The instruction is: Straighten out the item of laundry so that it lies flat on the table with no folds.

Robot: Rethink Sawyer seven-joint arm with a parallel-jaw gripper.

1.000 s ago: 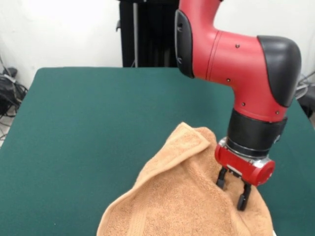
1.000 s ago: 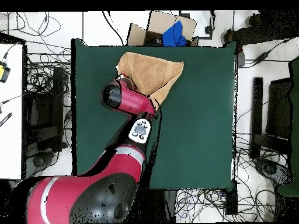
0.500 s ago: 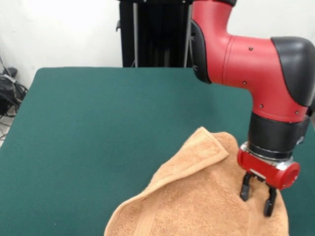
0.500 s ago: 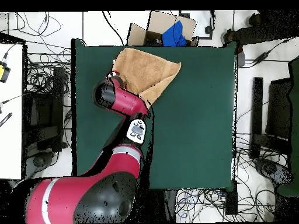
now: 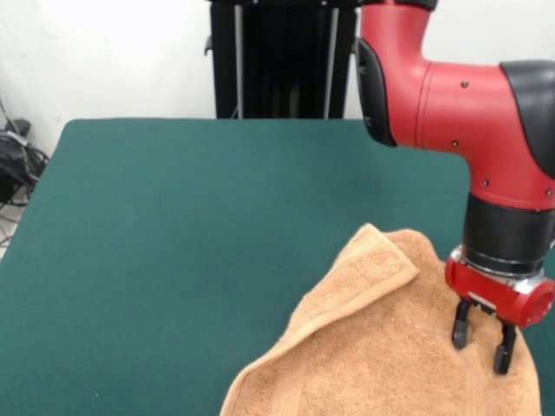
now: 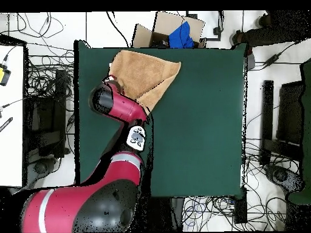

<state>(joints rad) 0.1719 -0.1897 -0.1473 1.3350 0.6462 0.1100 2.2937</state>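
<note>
Towel (image 5: 381, 347) folded; gripper (image 5: 479, 336) open on it, hidden under arm overhead.

Front view: the camera sits low and close at one edge of the surface (image 5: 173, 225), looking across it toward a white wall, and crops the near end. Overhead view: the camera hangs well above, looking straight down, and takes in the whole surface (image 6: 200, 121) plus the surrounding floor, cables and benches. Both views share the green top, the towel (image 5: 381, 347) (image 6: 146, 73) and the red arm (image 5: 468, 113) (image 6: 118, 106), in opposite orientations.
</note>
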